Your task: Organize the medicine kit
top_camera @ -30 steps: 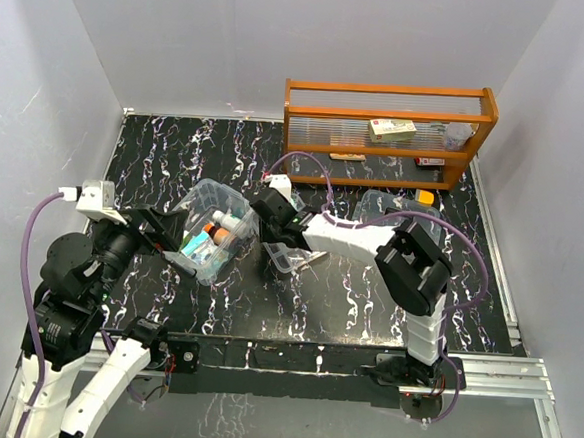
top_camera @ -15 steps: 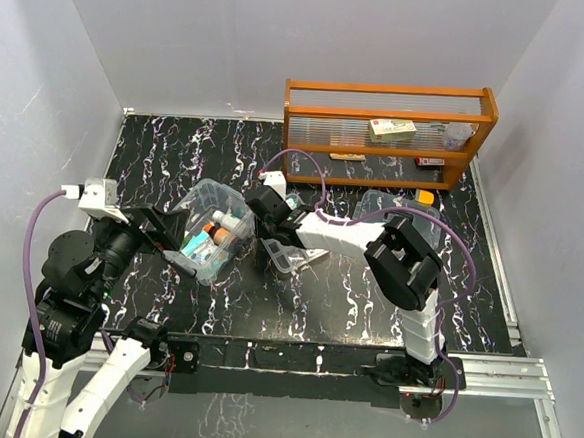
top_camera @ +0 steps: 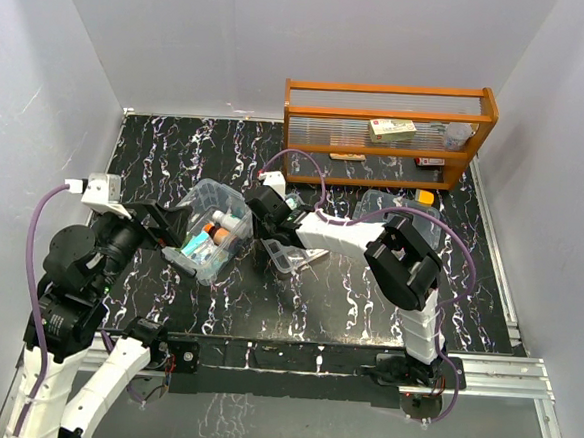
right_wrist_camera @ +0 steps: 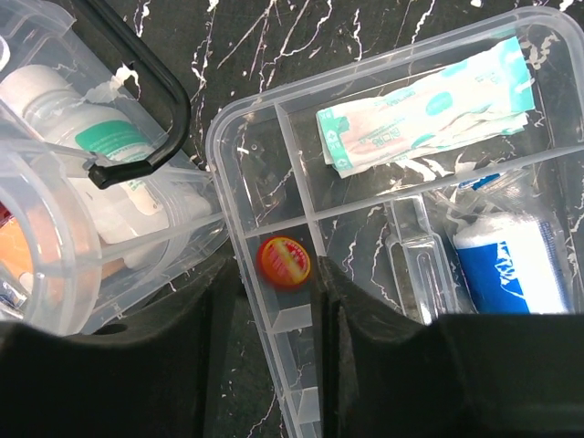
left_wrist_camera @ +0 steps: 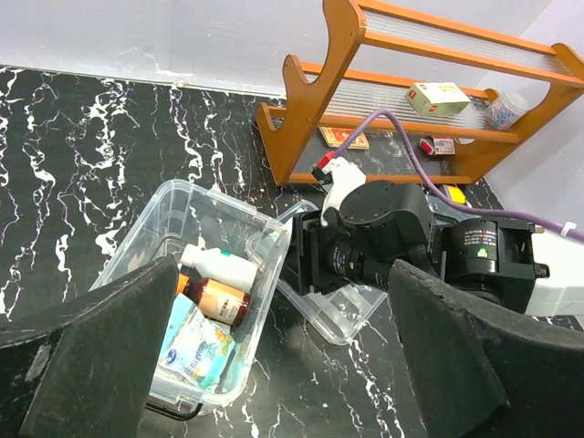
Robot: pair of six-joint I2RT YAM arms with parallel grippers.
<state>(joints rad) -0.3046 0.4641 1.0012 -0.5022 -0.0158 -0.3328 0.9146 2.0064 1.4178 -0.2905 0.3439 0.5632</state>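
Black, white-veined tabletop (top_camera: 346, 303): the near strip and the far-left corner are bare. White walls close off three sides. An orange wooden rack with a ribbed clear panel (top_camera: 391, 90) runs along the far right edge, well apart from the work.

Clear rectangular plastic box (top_camera: 203, 235) sits left of centre, angled to the table edges. The left gripper (top_camera: 171, 229) is just beside its left rim, jaws spread wide with nothing between them. Inside the box:
- white bottle (left_wrist_camera: 219, 266)
- brown bottle with red cap (left_wrist_camera: 216, 299)
- blue-green packet (left_wrist_camera: 194, 345)

A thin dark handle (right_wrist_camera: 157, 123) curves over the box rim.

Divided clear insert tray (top_camera: 287, 257) lies on the table just beside the box's right side. The right gripper (right_wrist_camera: 271, 292) hangs over the tray's corner, jaws apart and straddling the narrow end column. One finger is outside the tray wall, with tabletop showing between. In that column is a small round red-orange cap (right_wrist_camera: 284, 260). The neighbouring compartments hold a white-and-teal flat packet (right_wrist_camera: 429, 109) and a blue-and-white roll (right_wrist_camera: 511, 257).
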